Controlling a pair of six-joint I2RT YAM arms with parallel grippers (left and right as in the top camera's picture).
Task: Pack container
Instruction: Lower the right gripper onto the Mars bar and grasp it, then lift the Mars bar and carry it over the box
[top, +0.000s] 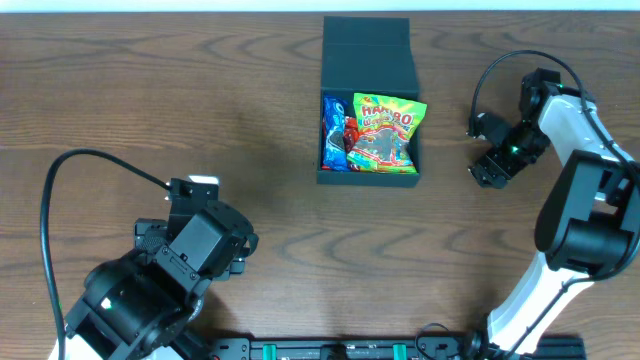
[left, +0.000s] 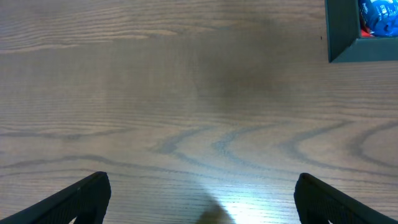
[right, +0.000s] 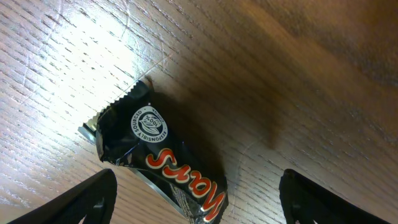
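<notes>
Well, dark square container (top: 368, 180), flap lid (top: 368, 48) open, Haribo bag (top: 388, 132) inside.

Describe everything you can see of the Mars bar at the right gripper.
The Mars bar has a glossy black wrapper with red lettering, a round white seal and a crimped, serrated end. It lies flat and diagonal on the wooden table, its other end cut off by the frame, between the open jaws of the right gripper, untouched by them.

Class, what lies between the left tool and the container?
Nothing: bare wooden table from left tool to container, seen in left wrist view.
</notes>
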